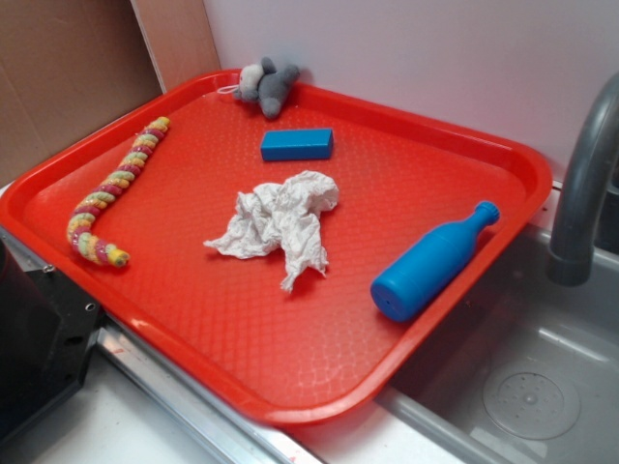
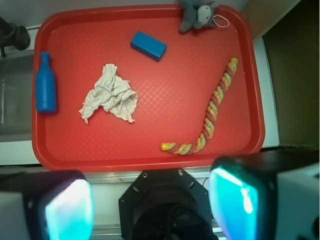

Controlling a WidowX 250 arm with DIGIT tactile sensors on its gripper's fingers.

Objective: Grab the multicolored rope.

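The multicolored rope (image 1: pixel 114 191) lies on the left part of the red tray (image 1: pixel 319 387), curved at its near end. In the wrist view the rope (image 2: pixel 212 112) lies at the tray's right side, hooking left at the near end. My gripper (image 2: pixel 156 207) is high above the near edge of the tray, jaws wide apart and empty, with both pads (image 2: pixel 68 210) glowing cyan at the bottom of the wrist view. The gripper does not show in the exterior view.
On the tray are a crumpled white paper towel (image 1: pixel 280 222), a blue bottle (image 1: pixel 430 263) lying on its side, a blue block (image 1: pixel 296 144) and a grey plush toy (image 1: pixel 267 85) at the far rim. A grey sink (image 1: pixel 542 387) and faucet (image 1: pixel 585 184) stand at right.
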